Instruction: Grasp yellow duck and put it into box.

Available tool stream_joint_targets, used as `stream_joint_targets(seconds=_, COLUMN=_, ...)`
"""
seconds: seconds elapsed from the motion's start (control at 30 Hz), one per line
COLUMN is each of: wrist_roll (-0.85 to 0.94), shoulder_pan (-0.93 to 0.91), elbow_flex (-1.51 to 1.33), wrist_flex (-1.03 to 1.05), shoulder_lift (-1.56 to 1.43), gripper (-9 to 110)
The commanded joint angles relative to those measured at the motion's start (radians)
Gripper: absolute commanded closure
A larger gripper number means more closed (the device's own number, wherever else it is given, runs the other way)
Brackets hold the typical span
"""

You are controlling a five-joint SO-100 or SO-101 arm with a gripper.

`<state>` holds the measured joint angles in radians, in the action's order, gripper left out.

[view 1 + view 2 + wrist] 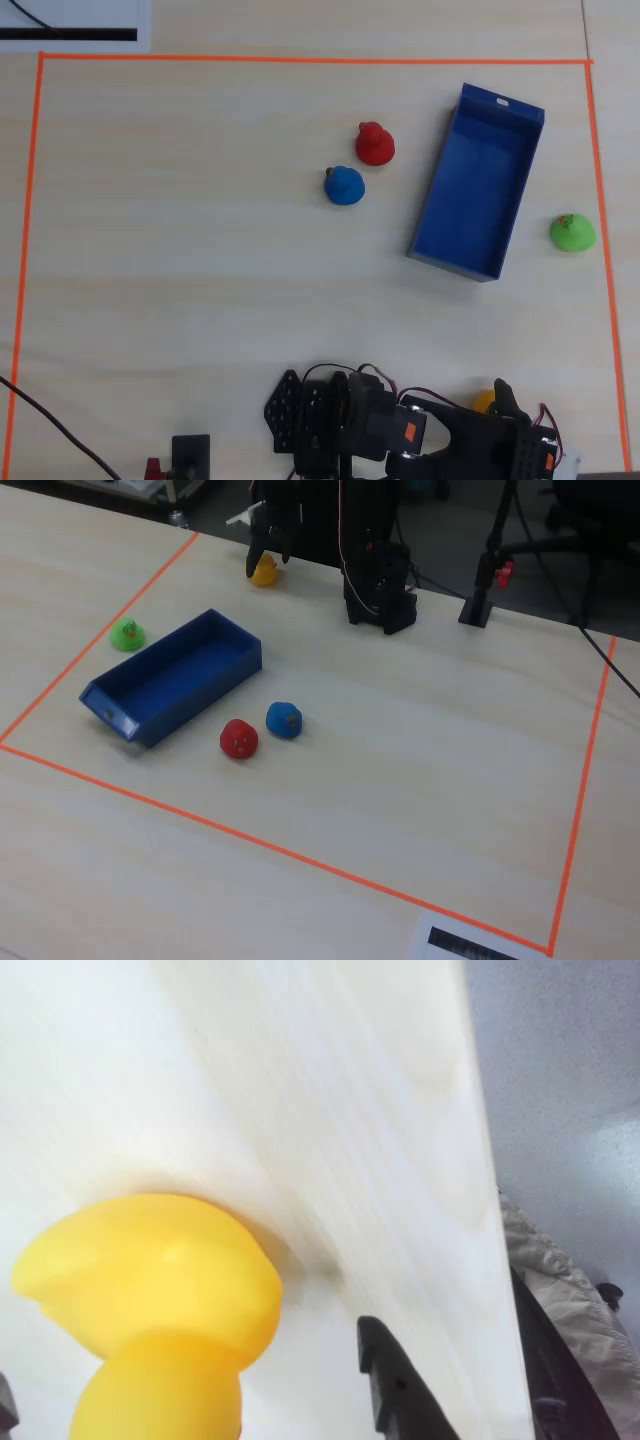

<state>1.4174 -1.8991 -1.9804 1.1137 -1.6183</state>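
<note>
Taking the box (476, 185) as the landmark in the overhead view and reading left to right: the blue duck (344, 185) and the red duck (375, 145) sit close together to its left, clear of its wall; the box itself lies tilted, its slotted short end toward the top of the picture; the green duck (572, 232) sits just off its right long side, near the orange tape line (603, 250).

The yellow duck (484, 401) is well below the box's lower short end, at the bottom of that view, only a sliver of it showing beside the dark gripper (500, 398). In the fixed view the yellow duck (263, 572) rests on the table, beyond the box's far end and close to the arm's base (378, 600), with the gripper (262, 558) reaching down over it.

The wrist view shows the yellow duck (150, 1305) very near, filling the lower left, and one dark finger (395, 1385) stands apart from it to the right, with bare table between. A sliver of something dark shows at the left edge; whether that is the other finger is unclear. So the jaws look apart and not yet closed on the toy, which appears to lie between them, nearer the left side.

The coming move likely turns on this: the duck sits off-centre toward the left of the gap, so closing should seat it first, and the box then lies well away from the arm's base, across open table.
</note>
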Motion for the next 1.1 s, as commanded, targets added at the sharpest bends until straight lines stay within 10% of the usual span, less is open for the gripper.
stream_joint_targets(seconds=0.0, wrist_roll=-0.002, shoulder_pan=0.009, elbow_flex=0.052, wrist_flex=-0.028, shoulder_lift=-0.002, gripper=58)
stream_joint_targets(seconds=0.23, wrist_roll=0.0, shoulder_pan=0.04, elbow_flex=0.054, wrist_flex=-0.035, shoulder_lift=0.002, gripper=63)
stream_joint_targets(seconds=0.4, wrist_roll=0.008, shoulder_pan=0.081, elbow_flex=0.078, wrist_flex=-0.041, shoulder_lift=0.031, gripper=101)
stream_joint_targets(seconds=0.83, wrist_roll=-0.115, shoulder_pan=0.061, elbow_flex=0.084, wrist_flex=-0.232, shoulder_lift=0.017, gripper=101)
stream_joint_targets(seconds=1.07, wrist_roll=-0.281, shoulder_pan=0.141, elbow_flex=0.252, wrist_flex=0.021, shoulder_lift=-0.15, gripper=101)
